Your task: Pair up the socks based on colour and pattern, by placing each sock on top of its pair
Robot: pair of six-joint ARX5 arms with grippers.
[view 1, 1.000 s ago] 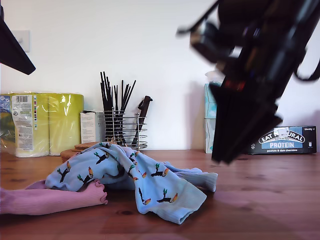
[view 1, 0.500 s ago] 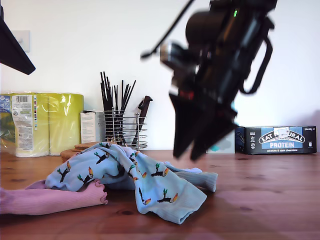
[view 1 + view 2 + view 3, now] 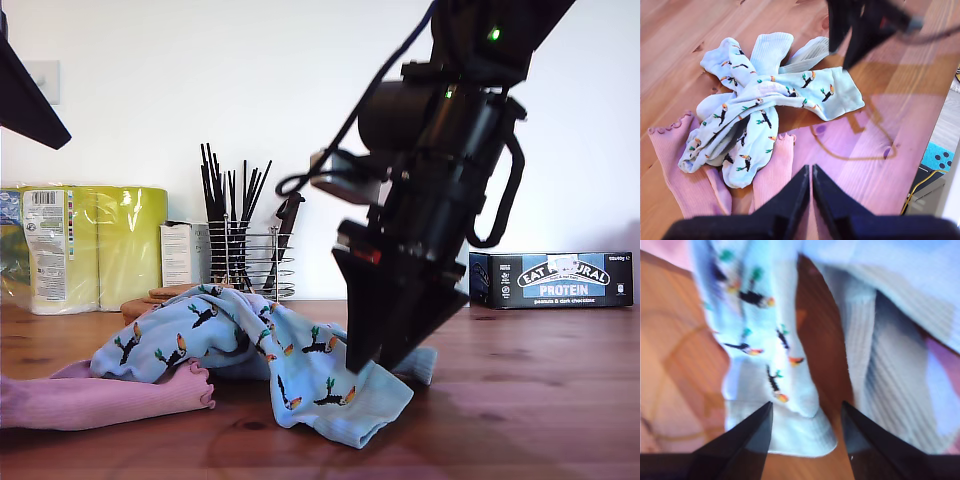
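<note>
My second gripper (image 3: 368,362) has swung down from high at the exterior view's right to the light blue toucan-print knit sock (image 3: 330,385) heaped on the wooden worktop (image 3: 540,400) — fingers wide, straddling its cuff, unpaired — while my first gripper (image 3: 810,175) hangs pinched together.

**Black Arms, Pointed Claws**

My second gripper (image 3: 372,362) is a matte black claw with two flat fingers (image 3: 747,432) tapering to sharp wedge tips. Above the claw sits a bulky black housing with a red strip, a pale grey block and a looped black cable (image 3: 515,190); higher up, a small green light (image 3: 493,34) glows. My first gripper (image 3: 811,172) has the same black, pointed fingers.
</note>
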